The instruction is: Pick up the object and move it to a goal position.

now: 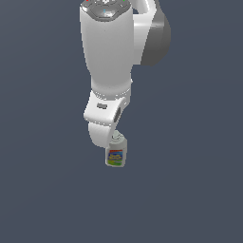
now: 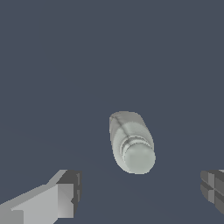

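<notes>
A small white bottle [image 1: 116, 154] with a round white cap and a blue, red, yellow and green label stands upright on the dark grey floor. In the exterior view the white arm hangs over it and hides the gripper; only the bottle's body and part of its cap show below the wrist. Seen from the wrist, the bottle [image 2: 131, 142] appears from above, cap towards the camera. My gripper [image 2: 141, 192] is open, its two fingers [image 2: 65, 197] wide apart on either side, above the bottle and not touching it.
A plain dark grey floor [image 1: 190, 190] surrounds the bottle on all sides. The arm's big white link and grey joint [image 1: 154, 40] fill the upper middle of the exterior view.
</notes>
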Tool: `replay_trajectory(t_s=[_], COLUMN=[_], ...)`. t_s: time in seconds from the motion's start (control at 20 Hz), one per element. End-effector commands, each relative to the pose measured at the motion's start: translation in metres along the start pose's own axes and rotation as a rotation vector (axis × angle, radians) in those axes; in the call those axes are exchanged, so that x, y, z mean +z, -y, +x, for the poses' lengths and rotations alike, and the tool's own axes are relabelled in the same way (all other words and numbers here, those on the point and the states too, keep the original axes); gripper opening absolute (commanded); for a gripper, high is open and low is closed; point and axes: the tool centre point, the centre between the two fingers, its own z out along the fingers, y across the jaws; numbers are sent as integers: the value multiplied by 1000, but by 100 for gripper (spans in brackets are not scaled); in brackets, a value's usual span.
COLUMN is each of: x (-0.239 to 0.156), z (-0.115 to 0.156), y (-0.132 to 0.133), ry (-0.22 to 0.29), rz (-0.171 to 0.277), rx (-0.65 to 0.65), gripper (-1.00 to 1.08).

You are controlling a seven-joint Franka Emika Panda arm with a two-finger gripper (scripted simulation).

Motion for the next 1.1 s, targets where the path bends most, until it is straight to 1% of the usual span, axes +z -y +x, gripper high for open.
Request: replay_trajectory(t_s=[0.0,0.35,0.7,1.05], x=[2,5,9,38], z=[0,1,1,1], y=[-4,-10,-10,-9], ry=[-2,-5,-5,-5], rz=[0,1,1,1], rx=[-39,-97,-98,-101], gripper=[100,100,100,100])
